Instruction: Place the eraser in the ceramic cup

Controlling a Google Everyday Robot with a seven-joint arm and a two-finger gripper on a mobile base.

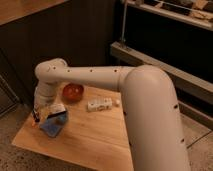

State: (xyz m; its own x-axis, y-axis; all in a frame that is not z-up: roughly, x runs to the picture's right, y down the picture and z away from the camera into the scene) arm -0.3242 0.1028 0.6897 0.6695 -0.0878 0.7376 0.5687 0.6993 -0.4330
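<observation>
So the gripper hangs over the left end of the wooden table, above the flat blue sponge. Can't make out the ceramic cup. Glossy round orange-red bowl sits behind; white bottle lies sideways.

A dim indoor workspace, perhaps a lab or workshop. A small wooden desk stands on speckled flooring before dark wall panels. Metal shelving runs behind. The robot's claw hangs over the desk's left end.
</observation>
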